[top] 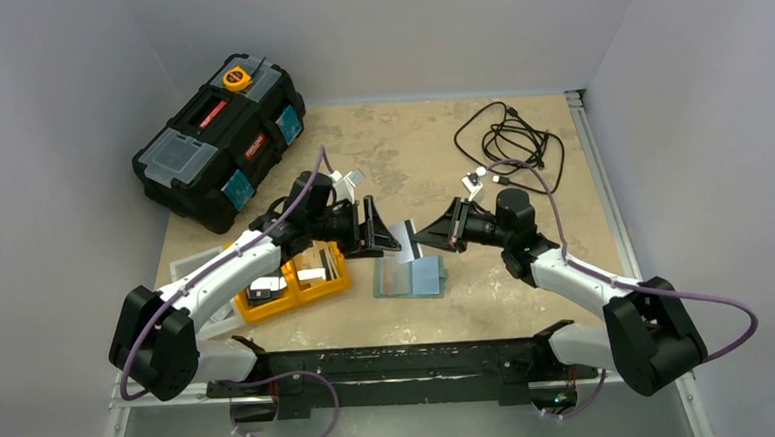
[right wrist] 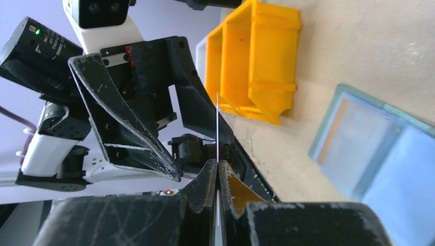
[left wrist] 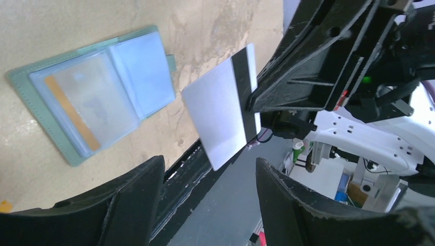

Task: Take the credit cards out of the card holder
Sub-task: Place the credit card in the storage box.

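Fingers (right wrist: pixel 205 179) of the right gripper (right wrist: pixel 218 166) are pinched flat on the dark-striped end of one card (left wrist: pixel 218 115), holding it in the air, edge-on to its own camera. Facing it, the left gripper (left wrist: pixel 208 161) stands with jaws wide apart and grips nothing; the card's free end lies just ahead of them, and I cannot tell whether it has entered the gap. Below the two grippers the wallet (left wrist: pixel 143 72) lies open and flat on the table, one clear sleeve looking empty and the other showing a second card (left wrist: pixel 87 107) with an orange stripe. To the left of the wallet sits the orange tray (right wrist: pixel 261 61). At the far left of the table is a black toolbox (top: pixel 219 137), and at the far right a coiled cable (top: pixel 515 142). This looks like a hand-over of a card already freed from the wallet. The next move, as I judge it, calls for the left jaws to slide over the card's free end and close squarely on its flat faces before the right lets go, since a thin, stiff card can twist or slip. At least one card remains to be pulled.
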`<state>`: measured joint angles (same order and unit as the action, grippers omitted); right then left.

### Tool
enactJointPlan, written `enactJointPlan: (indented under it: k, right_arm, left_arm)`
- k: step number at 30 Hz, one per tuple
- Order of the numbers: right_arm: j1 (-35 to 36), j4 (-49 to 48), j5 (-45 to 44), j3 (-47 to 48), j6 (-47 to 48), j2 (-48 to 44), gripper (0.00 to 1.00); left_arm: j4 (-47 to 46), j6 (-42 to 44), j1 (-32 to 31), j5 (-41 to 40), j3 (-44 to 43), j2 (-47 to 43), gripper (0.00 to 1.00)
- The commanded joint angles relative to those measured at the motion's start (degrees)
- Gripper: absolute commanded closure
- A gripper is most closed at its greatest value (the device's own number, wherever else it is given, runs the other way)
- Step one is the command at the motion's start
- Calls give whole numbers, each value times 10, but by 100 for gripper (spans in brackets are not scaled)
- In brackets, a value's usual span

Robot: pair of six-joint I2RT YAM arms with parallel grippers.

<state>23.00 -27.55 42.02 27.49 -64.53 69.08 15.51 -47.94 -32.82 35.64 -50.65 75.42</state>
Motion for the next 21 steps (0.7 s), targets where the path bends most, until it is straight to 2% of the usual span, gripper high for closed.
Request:
enactJointPlan:
  k: [1, 5, 8, 12, 14, 16, 17, 21]
  right_arm:
    - [18, -80, 27, 23, -53, 8, 100]
    - [39, -84, 18, 31, -57, 15, 100]
    - [46, -88, 14, 32, -59, 19, 100]
    - [53, -86, 12, 37, -58, 24, 100]
    - [56, -81, 9, 38, -53, 24, 100]
    - [58, -69, 1, 40, -43, 23, 98]
    - [60, -55, -5, 42, -34, 21, 92]
    - [61, 22, -39, 58, 15, 6, 47]
  left_arm:
    - [-67, -23, 6, 46, 3, -9, 35]
    - [-94, -39, 8, 62, 8, -6, 39]
    - [-98, -43, 10, 66, 9, -5, 47]
    - [-101, -48, 10, 67, 12, -7, 70]
    - [-102, -52, 10, 66, 14, -7, 89]
    - [-102, -53, 10, 65, 16, -7, 100]
    - [-102, -53, 11, 65, 16, -8, 100]
    - [-66, -42, 11, 40, 16, -22, 100]
